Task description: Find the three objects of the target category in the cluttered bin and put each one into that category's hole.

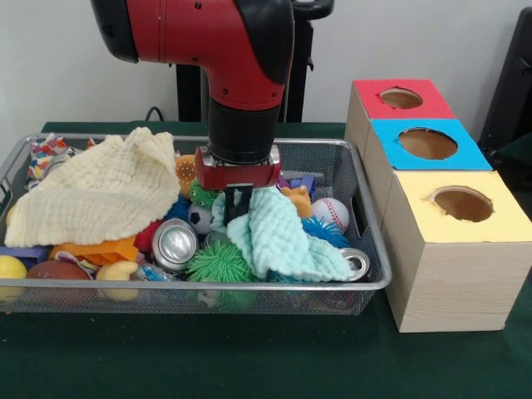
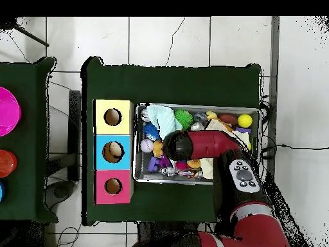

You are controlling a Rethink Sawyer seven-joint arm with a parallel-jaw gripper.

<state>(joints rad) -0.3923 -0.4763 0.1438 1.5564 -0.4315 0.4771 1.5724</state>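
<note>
A wide, shallow silver wire-mesh bin [image 1: 366,287] fills the left of the front view, heaped with clutter. At its left end lies a pale yellow waffle cloth [image 1: 100,195]. Right of it, mid-bin, the red and black arm's gripper [image 1: 238,202] reaches down with its dark fingers closed on a mint-green waffle cloth [image 1: 278,237]. Just right of the gripper, a small orange plush toy [image 1: 297,199] peeks out, mostly buried, its markings unclear. Right of the bin stands a pale wooden box; its red-surround hole [image 1: 401,98] sits farthest back. No plush appears delivered, so all three seemingly remain.
</note>
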